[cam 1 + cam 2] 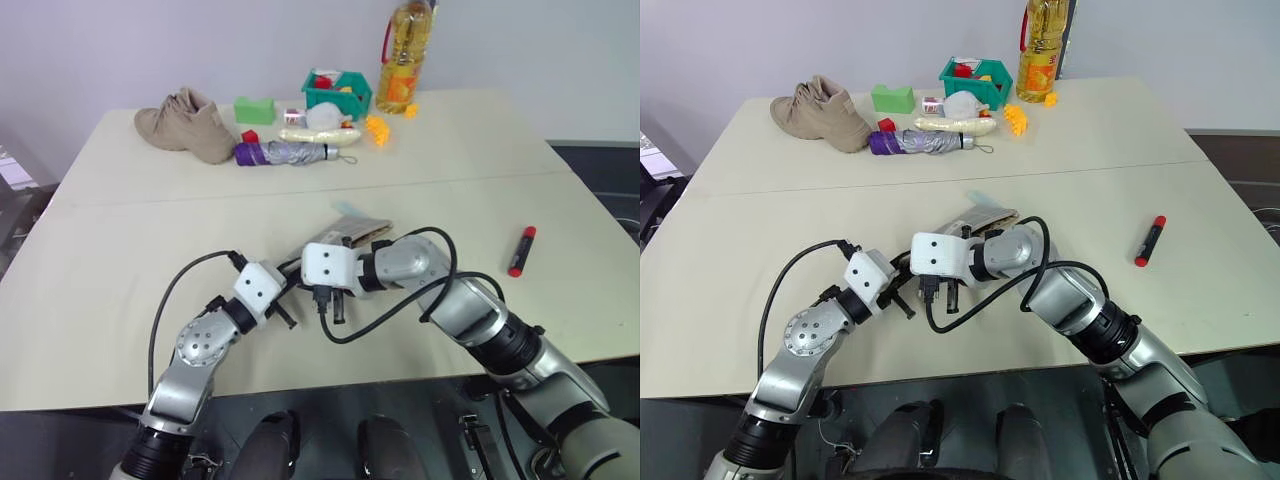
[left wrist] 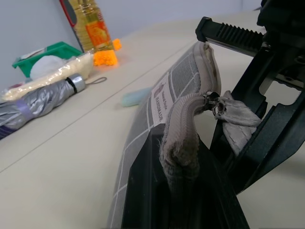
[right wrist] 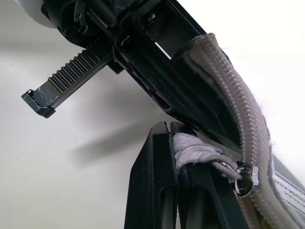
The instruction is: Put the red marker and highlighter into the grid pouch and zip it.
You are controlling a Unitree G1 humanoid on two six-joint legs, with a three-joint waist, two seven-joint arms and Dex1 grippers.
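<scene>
We are looking down over a pale desk (image 1: 150, 330) where our two arms meet near the front edge. Between them lies the grid pouch (image 1: 362, 232), a flat grey fabric case with white grid lines, raised at one end where both tools grip it.

Our left tool (image 2: 183, 167) is clamped on the near end of the pouch — its black fingers pinch the ribbed zipper edge, and the white label shows just beyond them. Our right tool (image 3: 178, 176) is closed tight on the grey cord pull (image 3: 198, 153) knotted to the metal zipper slider (image 3: 245, 177), with the zipper's corded edge curving away beside it. The two tools sit very close together, almost touching.

The red marker (image 1: 521, 250) lies on the desk well apart from the pouch, out to the right, untouched, one red end toward the far side. A pale teal shape (image 2: 135, 97) (possibly the highlighter, though we cannot be sure) lies on the desk just beside the far side of the pouch.

Along the far side of the desk sit a tan shoe (image 1: 187, 124), a folded purple-grey umbrella (image 1: 288, 153), a green block (image 1: 254, 110), a green basket (image 1: 338, 92) and a bottle of oil (image 1: 404, 58) — all well away from the arms.
</scene>
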